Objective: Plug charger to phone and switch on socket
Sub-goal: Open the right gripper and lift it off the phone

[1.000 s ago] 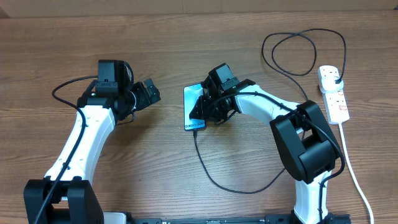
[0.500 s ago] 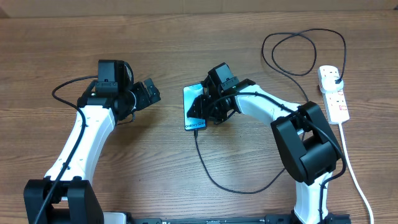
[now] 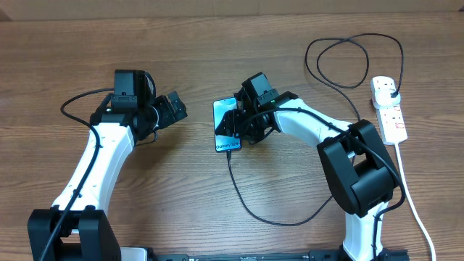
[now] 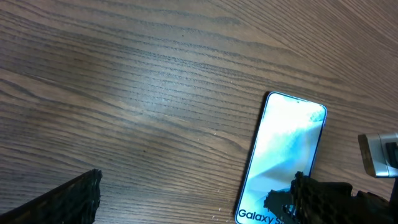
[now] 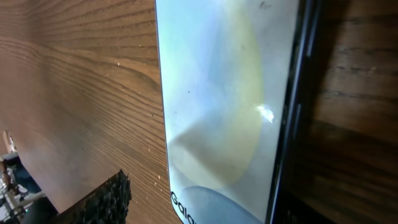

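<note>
At frame centre, the phone point(image 3: 224, 119) lies flat on the bench, cable point(image 3: 233, 181) apparently plugged in. My right claw point(image 3: 235, 132) straddles it, spread; my left claw point(image 3: 177, 108) is spread too. Withdrawing could snag the connector loose.

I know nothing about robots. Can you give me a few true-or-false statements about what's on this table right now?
1. The phone has its screen lit. True.
2. The black cable reaches the phone's short end nearest the robot. True.
3. The phone lies on top of the white power strip. False: it lies on the wooden table, and the strip sits far off at the right edge.
4. The left arm's jaws are clamped on the phone. False: they stand open, apart from it.
5. A black plug sits in the power strip. True.
</note>
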Action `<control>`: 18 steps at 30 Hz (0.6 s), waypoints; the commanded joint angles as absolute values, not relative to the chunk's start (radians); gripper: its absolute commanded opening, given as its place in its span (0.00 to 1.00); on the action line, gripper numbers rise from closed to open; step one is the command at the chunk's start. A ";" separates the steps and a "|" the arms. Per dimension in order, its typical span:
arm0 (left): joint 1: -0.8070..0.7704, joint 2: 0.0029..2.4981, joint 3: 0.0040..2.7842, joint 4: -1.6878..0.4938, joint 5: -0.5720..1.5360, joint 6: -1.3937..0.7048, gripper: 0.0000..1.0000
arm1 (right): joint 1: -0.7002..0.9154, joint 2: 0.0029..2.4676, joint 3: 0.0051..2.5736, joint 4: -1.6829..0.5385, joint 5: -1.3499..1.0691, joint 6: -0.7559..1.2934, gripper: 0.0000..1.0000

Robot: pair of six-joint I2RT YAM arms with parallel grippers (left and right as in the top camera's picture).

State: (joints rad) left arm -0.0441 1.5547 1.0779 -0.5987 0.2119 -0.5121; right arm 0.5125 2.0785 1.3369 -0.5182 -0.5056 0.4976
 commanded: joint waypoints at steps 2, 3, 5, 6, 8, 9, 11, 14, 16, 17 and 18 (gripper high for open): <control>-0.045 1.538 1.081 -0.598 0.202 -0.485 1.00 | 0.510 2.093 1.327 -0.532 -0.400 0.509 0.64; -0.045 1.538 1.081 -0.598 0.202 -0.485 1.00 | 0.510 2.093 1.327 -0.533 -0.400 0.509 0.64; -0.045 1.538 1.081 -0.598 0.202 -0.485 1.00 | 0.510 2.093 1.327 -0.534 -0.397 0.510 0.64; -0.045 1.538 1.081 -0.598 0.202 -0.485 1.00 | 0.510 2.093 1.327 -0.537 -0.381 0.528 0.65; -0.045 1.538 1.081 -0.598 0.202 -0.486 1.00 | 0.510 2.093 1.327 -0.549 -0.343 0.570 0.67; -0.045 1.538 1.081 -0.598 0.202 -0.485 0.99 | 0.510 2.093 1.327 -0.553 -0.333 0.580 0.68; -0.045 1.538 1.081 -0.598 0.202 -0.486 1.00 | 0.510 2.093 1.327 -0.553 -0.333 0.580 0.69; -0.045 1.538 1.081 -0.598 0.202 -0.486 1.00 | 0.510 2.093 1.327 -0.553 -0.333 0.580 0.72; -0.045 1.538 1.081 -0.598 0.202 -0.485 0.99 | 0.510 2.093 1.327 -0.554 -0.333 0.580 0.73; -0.045 1.538 1.081 -0.598 0.202 -0.486 1.00 | 0.510 2.093 1.327 -0.554 -0.332 0.580 0.74; -0.045 1.538 1.081 -0.598 0.202 -0.485 1.00 | 0.510 2.093 1.327 -0.554 -0.331 0.580 0.76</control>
State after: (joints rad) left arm -0.0441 1.5547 1.0779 -0.5987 0.2119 -0.5121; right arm 0.5125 2.0659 1.3464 -0.5392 -0.4370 0.5766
